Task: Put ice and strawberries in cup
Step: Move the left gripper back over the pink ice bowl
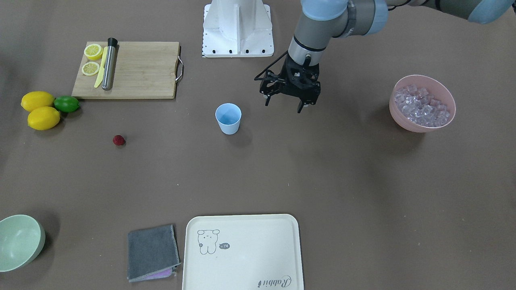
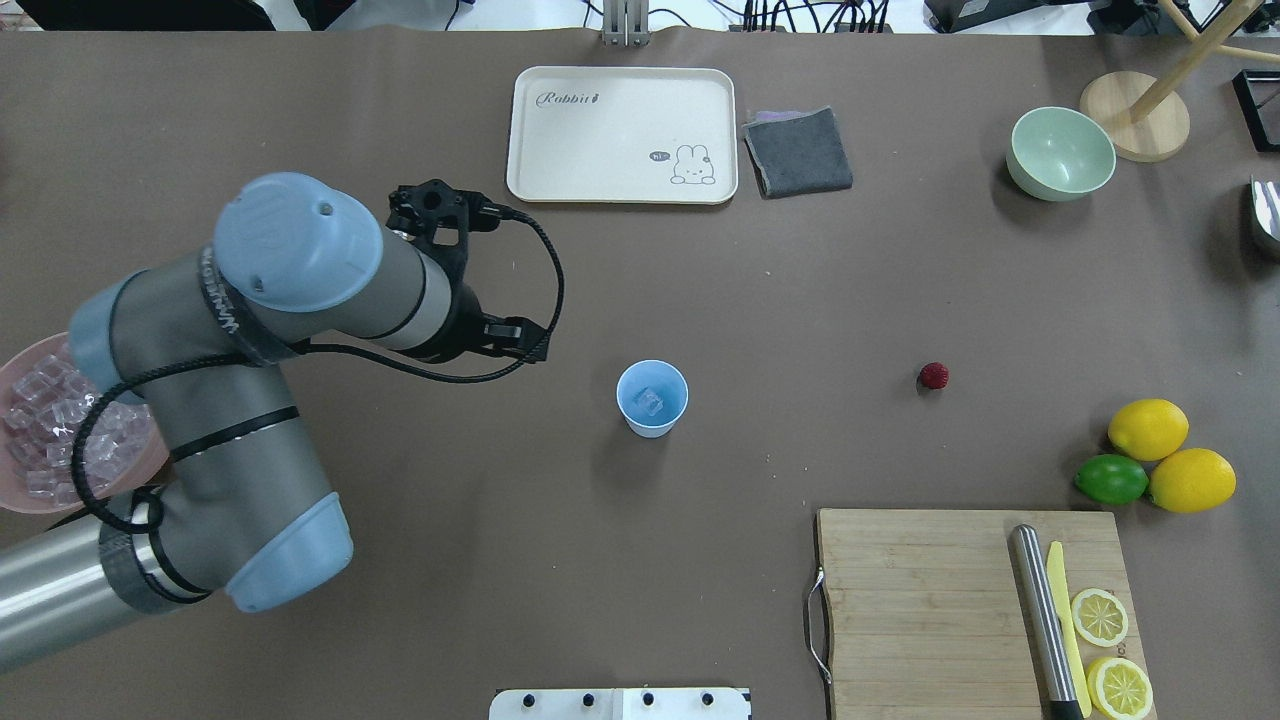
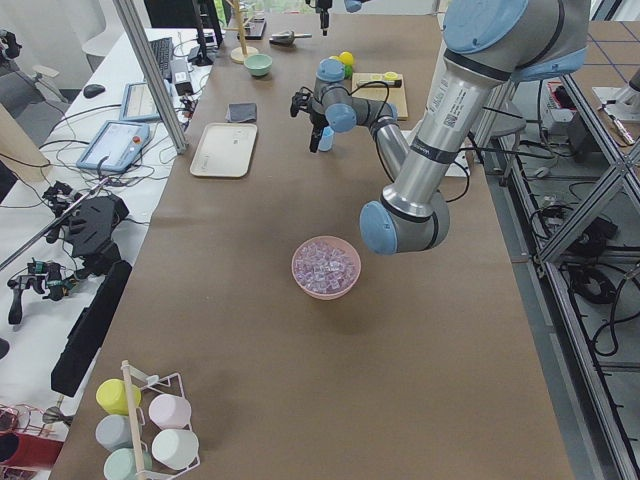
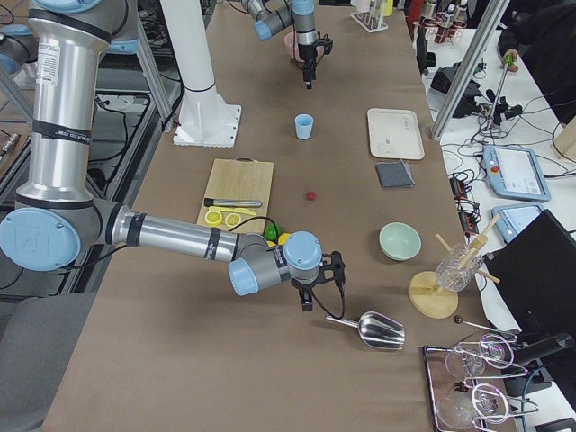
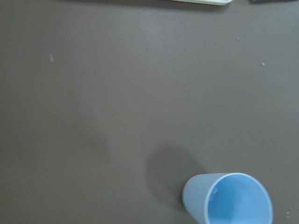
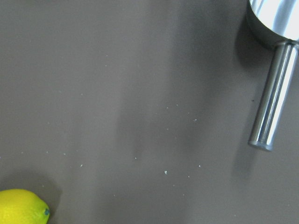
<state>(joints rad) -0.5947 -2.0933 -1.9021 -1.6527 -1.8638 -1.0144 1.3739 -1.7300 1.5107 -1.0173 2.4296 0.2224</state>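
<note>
Ice (image 2: pixel 648 402), apparently one cube, lies in the cup (image 2: pixel 650 428); the rest is heaped in the pink bowl (image 1: pixel 403 121). The left gripper (image 1: pixel 283 107), spread and empty, should be centred over a single cube.

Long brown counter (image 3: pixel 250 380), evenly lit from above. At nine o'clock, white side desk (image 3: pixel 120 70) beyond an aluminium post (image 3: pixel 152 75); at three o'clock, grey floor (image 3: pixel 605 430).
</note>
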